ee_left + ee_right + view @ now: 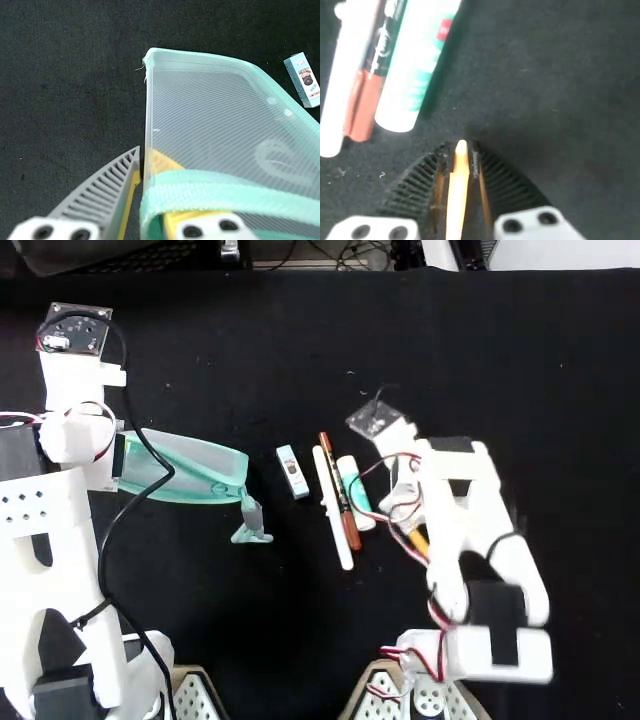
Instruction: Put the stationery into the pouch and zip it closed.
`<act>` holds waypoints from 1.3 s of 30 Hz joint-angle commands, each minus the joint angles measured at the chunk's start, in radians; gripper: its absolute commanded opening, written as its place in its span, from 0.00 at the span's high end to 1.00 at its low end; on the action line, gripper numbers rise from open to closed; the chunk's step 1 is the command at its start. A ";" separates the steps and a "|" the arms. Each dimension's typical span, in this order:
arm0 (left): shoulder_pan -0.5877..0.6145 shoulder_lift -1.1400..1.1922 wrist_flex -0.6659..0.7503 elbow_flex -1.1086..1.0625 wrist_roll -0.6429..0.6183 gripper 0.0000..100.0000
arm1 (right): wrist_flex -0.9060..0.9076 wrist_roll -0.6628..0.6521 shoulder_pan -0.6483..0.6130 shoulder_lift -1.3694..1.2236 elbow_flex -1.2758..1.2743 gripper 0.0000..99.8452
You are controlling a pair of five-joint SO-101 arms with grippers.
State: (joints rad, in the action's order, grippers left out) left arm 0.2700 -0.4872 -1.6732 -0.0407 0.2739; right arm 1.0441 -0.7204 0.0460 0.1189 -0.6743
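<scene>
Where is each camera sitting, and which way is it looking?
High view: fixed above, looking down on the table; both arms show, left gripper on the pouch.
Left wrist view: rides the left arm, looking along its fingers clamped on the pouch.
Right wrist view: rides the right arm, looking down past the right gripper holding a pencil, pens beside.
Shared: high and left wrist views both show the pouch and box.

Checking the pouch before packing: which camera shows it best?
The high view: it shows the pouch end to end, one end in the left gripper. The left wrist view gives one mesh end close up.
</scene>
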 commanded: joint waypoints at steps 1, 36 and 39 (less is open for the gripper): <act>-0.002 -0.008 -0.006 0.010 -0.005 0.97 | 0.054 0.026 -0.012 0.208 0.021 0.99; -0.002 -0.008 -0.008 0.008 -0.012 0.97 | -0.078 0.672 -0.884 1.053 0.435 0.99; -0.002 -0.008 -0.008 0.008 -0.012 0.97 | -0.172 0.669 -0.913 1.056 0.334 0.99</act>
State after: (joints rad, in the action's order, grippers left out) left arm 0.2700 -0.4872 -1.6732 -0.0407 0.2739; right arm 0.9582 -0.0621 -0.8332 1.1792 -0.2862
